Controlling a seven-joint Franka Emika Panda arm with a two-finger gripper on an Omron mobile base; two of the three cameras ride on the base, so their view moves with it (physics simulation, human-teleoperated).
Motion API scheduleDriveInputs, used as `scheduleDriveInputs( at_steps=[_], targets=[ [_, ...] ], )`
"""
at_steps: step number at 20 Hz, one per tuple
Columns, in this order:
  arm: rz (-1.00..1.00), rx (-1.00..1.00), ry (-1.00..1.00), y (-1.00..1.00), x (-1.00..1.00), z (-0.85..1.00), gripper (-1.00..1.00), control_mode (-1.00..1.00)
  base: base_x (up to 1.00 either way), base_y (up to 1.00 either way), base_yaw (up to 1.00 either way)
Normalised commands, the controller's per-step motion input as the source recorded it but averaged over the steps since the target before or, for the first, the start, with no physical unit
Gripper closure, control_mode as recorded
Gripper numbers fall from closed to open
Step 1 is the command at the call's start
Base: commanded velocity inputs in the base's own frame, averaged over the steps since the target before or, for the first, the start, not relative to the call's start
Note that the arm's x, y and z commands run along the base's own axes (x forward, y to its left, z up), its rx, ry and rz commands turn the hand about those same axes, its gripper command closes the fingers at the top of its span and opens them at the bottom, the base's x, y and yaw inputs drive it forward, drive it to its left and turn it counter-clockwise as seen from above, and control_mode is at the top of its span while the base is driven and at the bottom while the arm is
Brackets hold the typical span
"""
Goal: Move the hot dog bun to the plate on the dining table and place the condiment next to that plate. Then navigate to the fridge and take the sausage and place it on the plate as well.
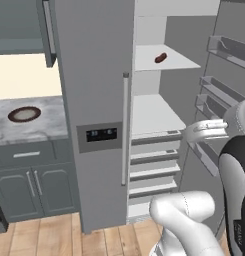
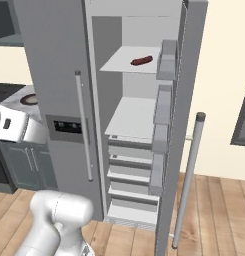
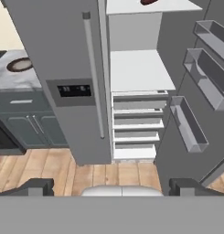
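Nearest the camera, the gripper (image 3: 111,186) shows its two dark fingers (image 3: 33,187) at the bottom of the hand view, set wide apart with nothing between them. The arm (image 1: 186,210) rises in the foreground of the left base view, its hand directed toward the open fridge.

Beyond the arm, the fridge (image 1: 94,100) stands with its right door (image 2: 186,125) swung open; the left door, bearing a long vertical handle (image 1: 125,130) and a dispenser panel (image 1: 100,134), is closed. Inside, drawers occupy the lower section, with a bare shelf above them.

Farther up and back, the sausage (image 1: 161,58) lies on the upper shelf (image 1: 181,62), near its middle, well apart from the gripper. To the left, a plate (image 1: 24,114) sits on the marble tabletop (image 1: 44,125); whether this is the task's plate cannot be determined.

Assessment: the fetch step is not yet begun. Risks from here:
- The reach is high and deep; the wrist may strike the shelf edge or the door bins (image 1: 221,90) on approach.
- The sausage is small and rounded; an off-centre closure could roll it farther back.
- A steep descent could press the fingers into the shelf.
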Motion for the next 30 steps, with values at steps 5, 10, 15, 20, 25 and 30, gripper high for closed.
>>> scheduleDriveInputs(
  at_steps=[5,10,15,20,25,30],
  targets=[
    [0.00,0.00,0.00,0.00,0.00,0.00,-1.00,1.00,0.75,0.00,-0.16],
    [0.00,0.00,0.00,0.00,0.00,0.00,-1.00,1.00,0.56,0.00,-0.32],
    [0.00,0.00,0.00,0.00,0.00,0.00,-1.00,1.00,0.57,0.02,-0.40],
    [0.00,0.00,0.00,0.00,0.00,0.00,-1.00,1.00,0.62,0.08,-0.27],
    [0.00,0.00,0.00,0.00,0.00,0.00,-1.00,1.00,0.47,-0.02,-0.02],
    [0.01,0.00,0.00,-0.15,0.55,0.03,-1.00,-1.00,0.11,-0.02,0.00]
  ],
)
